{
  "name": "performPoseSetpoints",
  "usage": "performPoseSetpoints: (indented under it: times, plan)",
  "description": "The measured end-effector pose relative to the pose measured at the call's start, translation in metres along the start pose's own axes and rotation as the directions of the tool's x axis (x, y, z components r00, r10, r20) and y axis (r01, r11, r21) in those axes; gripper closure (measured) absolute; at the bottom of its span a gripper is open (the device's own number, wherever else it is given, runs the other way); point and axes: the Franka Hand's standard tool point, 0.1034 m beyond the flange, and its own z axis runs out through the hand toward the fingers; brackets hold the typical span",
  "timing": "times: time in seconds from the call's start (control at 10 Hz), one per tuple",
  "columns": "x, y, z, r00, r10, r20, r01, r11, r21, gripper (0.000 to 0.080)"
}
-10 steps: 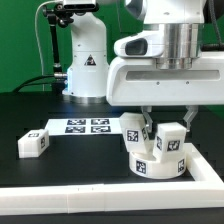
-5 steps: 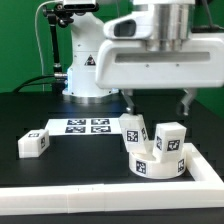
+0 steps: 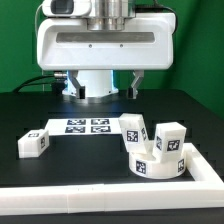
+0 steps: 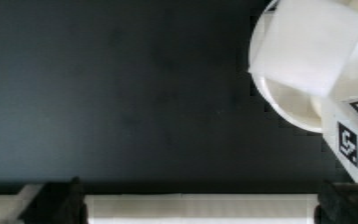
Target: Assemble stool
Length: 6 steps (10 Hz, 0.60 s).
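Note:
The stool's round white seat (image 3: 160, 166) lies on the black table at the exterior view's right. Two tagged block legs (image 3: 133, 130) (image 3: 171, 138) stand on it. A third leg (image 3: 33, 142) lies loose at the exterior view's left. My gripper (image 3: 105, 85) hangs high above the table, left of the seat, open wide and holding nothing. In the wrist view a curved white stool part (image 4: 309, 70) with a tag shows at one side. The gripper (image 4: 208, 205) has dark fingertips (image 4: 51, 205) far apart, with only a white strip seen between them.
The marker board (image 3: 87, 126) lies flat between the loose leg and the seat. A long white border wall (image 3: 110, 196) runs along the front and up the exterior view's right side, close to the seat. The white robot base (image 3: 100, 85) stands behind.
The gripper was shut round a leg standing on the seat; it has opened, let go, risen and moved toward the exterior view's left. The leg stays upright on the seat.

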Motion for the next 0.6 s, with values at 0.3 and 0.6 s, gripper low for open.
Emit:
performPoseSetpoints:
  times: [0.3, 0.6]
  plan:
    - [0.000, 0.001, 0.001, 1.000, 0.001, 0.001, -0.001, 1.000, -0.001, 0.0150]
    - [-0.009, 0.050, 0.004, 0.998, 0.058, 0.013, -0.058, 0.998, -0.014, 0.0150]
